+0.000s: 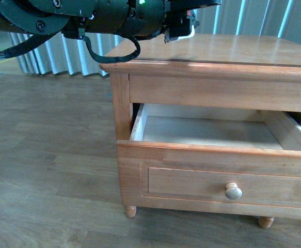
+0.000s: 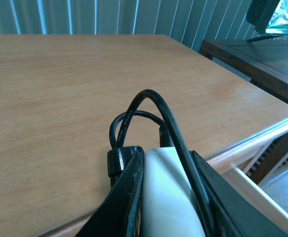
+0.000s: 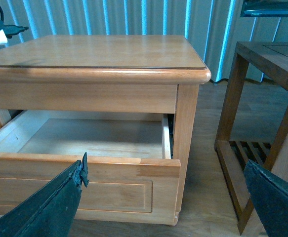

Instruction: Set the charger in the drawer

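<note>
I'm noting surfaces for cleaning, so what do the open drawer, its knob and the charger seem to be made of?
Drawer: wood, honey-coloured with a satin varnish; grain and a soft sheen show, paler and unvarnished-looking inside. Knob: probably pale wood, smooth and rounded. Charger: likely matte white plastic, with a black rubbery-looking cable.

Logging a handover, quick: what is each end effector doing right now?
Left end effector: closed on the charger.
Right end effector: open, holding nothing.
</note>
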{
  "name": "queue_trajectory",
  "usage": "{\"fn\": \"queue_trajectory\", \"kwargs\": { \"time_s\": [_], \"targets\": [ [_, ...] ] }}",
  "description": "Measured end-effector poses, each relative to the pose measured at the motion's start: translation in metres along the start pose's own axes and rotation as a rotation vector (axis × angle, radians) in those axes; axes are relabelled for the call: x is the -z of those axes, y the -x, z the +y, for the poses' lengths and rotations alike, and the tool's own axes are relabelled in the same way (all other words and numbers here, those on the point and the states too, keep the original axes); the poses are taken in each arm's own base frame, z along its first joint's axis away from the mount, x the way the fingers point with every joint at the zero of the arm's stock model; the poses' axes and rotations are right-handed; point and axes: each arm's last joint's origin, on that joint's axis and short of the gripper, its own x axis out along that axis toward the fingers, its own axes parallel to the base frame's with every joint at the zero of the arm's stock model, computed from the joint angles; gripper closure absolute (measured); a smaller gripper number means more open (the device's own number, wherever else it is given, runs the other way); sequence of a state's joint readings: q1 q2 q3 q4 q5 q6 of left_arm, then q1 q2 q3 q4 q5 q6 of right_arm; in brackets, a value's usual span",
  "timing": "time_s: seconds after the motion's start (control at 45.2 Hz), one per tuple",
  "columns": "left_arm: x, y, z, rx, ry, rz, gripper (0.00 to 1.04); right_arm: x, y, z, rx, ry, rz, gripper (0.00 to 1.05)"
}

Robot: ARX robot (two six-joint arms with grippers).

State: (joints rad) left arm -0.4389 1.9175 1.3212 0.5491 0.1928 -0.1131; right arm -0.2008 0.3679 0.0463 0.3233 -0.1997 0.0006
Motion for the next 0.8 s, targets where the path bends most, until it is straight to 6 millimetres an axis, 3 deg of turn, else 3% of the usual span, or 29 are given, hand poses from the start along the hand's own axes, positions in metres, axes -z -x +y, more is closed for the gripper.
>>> {"fn": "queue_trajectory", "kwargs": {
  "time_s": [0.376,0.796],
  "targets": [
    [0.03,0.023,-0.032,0.084,-0.021,0.115,0.81,0.0,0.0,0.0,0.0,0.0,0.0,0.08],
    [0.06,0.016,-0.023,0.061,0.002,0.194,0.81,0.0,0.0,0.0,0.0,0.0,0.0,0.08]
  ]
}}
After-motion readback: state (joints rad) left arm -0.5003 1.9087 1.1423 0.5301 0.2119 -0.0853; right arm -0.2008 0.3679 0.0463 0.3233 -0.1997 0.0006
